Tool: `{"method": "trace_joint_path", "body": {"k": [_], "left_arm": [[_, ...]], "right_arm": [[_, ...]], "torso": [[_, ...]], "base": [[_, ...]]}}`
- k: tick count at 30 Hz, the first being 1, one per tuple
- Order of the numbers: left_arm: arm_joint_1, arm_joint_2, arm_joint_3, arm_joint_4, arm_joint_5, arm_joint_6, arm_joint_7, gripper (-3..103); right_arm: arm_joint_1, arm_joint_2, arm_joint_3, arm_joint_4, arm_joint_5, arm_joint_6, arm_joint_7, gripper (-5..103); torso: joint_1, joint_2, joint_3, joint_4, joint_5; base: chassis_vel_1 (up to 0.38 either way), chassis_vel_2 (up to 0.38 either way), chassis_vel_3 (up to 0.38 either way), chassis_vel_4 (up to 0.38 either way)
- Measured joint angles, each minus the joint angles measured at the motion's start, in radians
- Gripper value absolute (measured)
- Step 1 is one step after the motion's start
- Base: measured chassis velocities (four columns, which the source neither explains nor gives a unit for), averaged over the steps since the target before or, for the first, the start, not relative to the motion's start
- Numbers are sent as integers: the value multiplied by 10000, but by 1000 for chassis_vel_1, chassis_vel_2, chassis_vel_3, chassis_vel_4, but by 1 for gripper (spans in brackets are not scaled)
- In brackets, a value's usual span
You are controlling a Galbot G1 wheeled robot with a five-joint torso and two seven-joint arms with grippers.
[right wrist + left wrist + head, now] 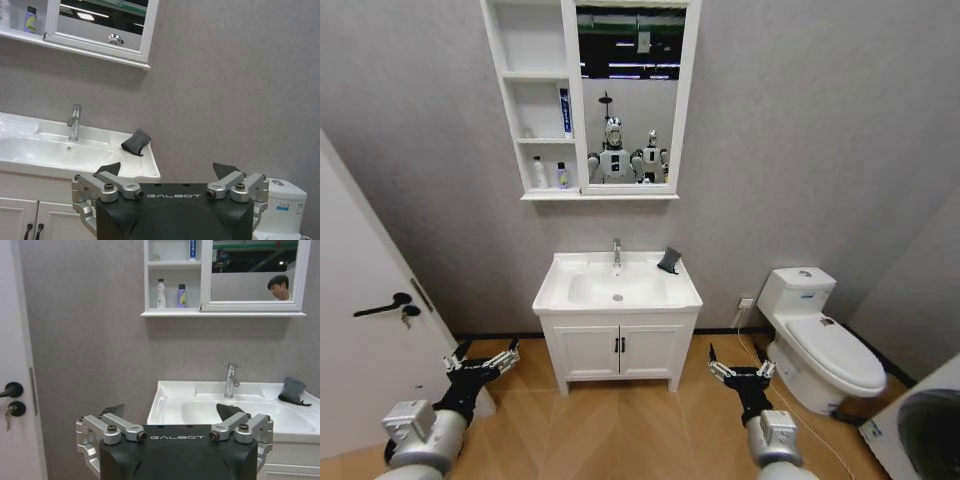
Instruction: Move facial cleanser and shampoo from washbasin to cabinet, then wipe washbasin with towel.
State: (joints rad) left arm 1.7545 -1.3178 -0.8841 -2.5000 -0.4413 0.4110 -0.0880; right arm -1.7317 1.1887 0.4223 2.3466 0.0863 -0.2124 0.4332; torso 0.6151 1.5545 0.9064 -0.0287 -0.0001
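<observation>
Handling the towel (669, 261) is the step that remains, by the look of the scene: two bottles (539, 173) stand on the bottom shelf of the cabinet (532, 100), a tube stands on the shelf above, and the washbasin (617, 285) carries no bottle.

1. Location. The towel lies on the basin's rear right corner, beside the tap (616, 252) and clear of the bowl. In the right wrist view it sits close to the basin's right edge (136, 141).

2. Handling. Treat the towel as soft, light and limp. It is crumpled into a raised fold, so expect it to sag and unfold when lifted. Take hold at the raised upper fold, not at the flat hem on the ceramic. The glazed surface is probably slippery, so the cloth may slide before the jaws close.

3. Grippers. The left gripper (481, 364) hangs low before the door; the right gripper (741, 373) hangs low between vanity and toilet (825, 340). Both sets of jaws stand wide open and hold nothing. Both are well apart from the basin.

4. Limits of view. You cannot read the bottle labels, so which is cleanser and which is shampoo cannot be told. The towel's underside and fold count are hidden. Any wet or soiled patches on the basin cannot be made out.
</observation>
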Motion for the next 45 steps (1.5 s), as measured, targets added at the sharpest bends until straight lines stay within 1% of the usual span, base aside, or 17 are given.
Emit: {"method": "trace_joint_path", "body": {"k": [1, 2, 3, 4, 5, 7, 8, 9, 10, 11, 12, 16, 20, 21, 24, 28, 45], "left_arm": [[0, 0, 1, -2, 0, 0, 1, 100], [0, 0, 0, -2, 0, 0, 0, 100], [0, 0, 0, -2, 0, 0, 0, 100], [1, 0, 1, 1, 0, 1, 0, 100], [0, 0, -1, -2, 0, 0, 0, 100], [1, 0, 1, -1, 0, 0, 2, 100], [1, 0, 0, 0, 0, 0, 0, 100], [1, 0, 0, 0, 0, 0, 0, 100], [3, 0, -2, 0, 0, 1, -4, 100], [4, 0, -2, -1, 0, 1, -4, 100], [4, 0, -2, 0, 0, 1, -4, 100], [3, 0, 0, -1, 0, 1, -4, 100], [-1, 0, 2, 0, 0, 1, 0, 100], [-1, 0, 2, 0, 0, 1, 0, 100], [0, 0, 1, 0, 0, 1, 0, 100], [-1, 0, 1, 0, 0, 1, 0, 100], [1, 0, 0, 0, 0, 1, 0, 100]], "right_arm": [[0, -9, -11, -22, 1, -2, -14, 100], [-1, -15, -18, -34, 1, 2, -50, 100], [-1, -15, -18, -34, 1, 2, -50, 100], [-4, -23, -16, -46, 0, 27, -93, 100], [10, -31, -15, -107, -19, 107, -214, 100], [15, -34, -10, -148, -48, 151, -284, 100], [24, -22, -19, -182, -78, 192, -361, 100], [24, -22, -19, -182, -78, 192, -361, 100], [46, 6, -55, -248, -129, 231, -458, 100], [81, 43, -85, -304, -151, 264, -486, 100], [123, 71, -108, -344, -151, 288, -496, 100], [219, 110, -112, -455, -132, 406, -504, 100], [301, 92, -25, -526, -166, 457, -495, 100], [305, 90, -17, -526, -169, 446, -489, 100], [311, 87, -11, -526, -172, 428, -480, 100], [309, 87, -9, -526, -174, 417, -474, 100], [301, 89, -3, -523, -180, 400, -461, 100]], "torso": [[5, -3, 3, -1, 13], [6, -3, 2, 0, -1], [6, -3, 2, 0, -1], [4, -1, 2, 0, -19], [2, -2, 2, 1, 16], [4, -3, 4, 0, 11], [1, -1, 0, 0, -7], [1, -1, 0, 0, -7], [-9, 5, -4, 4, 3], [-10, 5, -3, 2, 7], [-7, 3, 0, 3, -1], [-8, 4, -2, -5, 1], [10, -5, 5, -2, 5], [16, -7, 6, -1, 0], [18, -7, 6, 3, 0], [10, -7, 4, 0, 0], [3, -2, 2, 0, 1]], "base": [[374, -329, -351, 362], [324, -383, -367, 362], [324, -383, -367, 362], [324, -336, -339, 365], [371, -336, -378, 335], [368, -328, -378, 337], [270, -345, -295, 340], [270, -345, -295, 340], [270, -119, -260, 266], [220, -119, -239, 213], [87, -78, -239, 105], [26, -34, -159, 64], [-71, -22, 36, -1], [-56, 39, 119, -51], [-50, 43, 99, -45], [-4, 14, 18, -4], [3, -2, -2, 1]]}}
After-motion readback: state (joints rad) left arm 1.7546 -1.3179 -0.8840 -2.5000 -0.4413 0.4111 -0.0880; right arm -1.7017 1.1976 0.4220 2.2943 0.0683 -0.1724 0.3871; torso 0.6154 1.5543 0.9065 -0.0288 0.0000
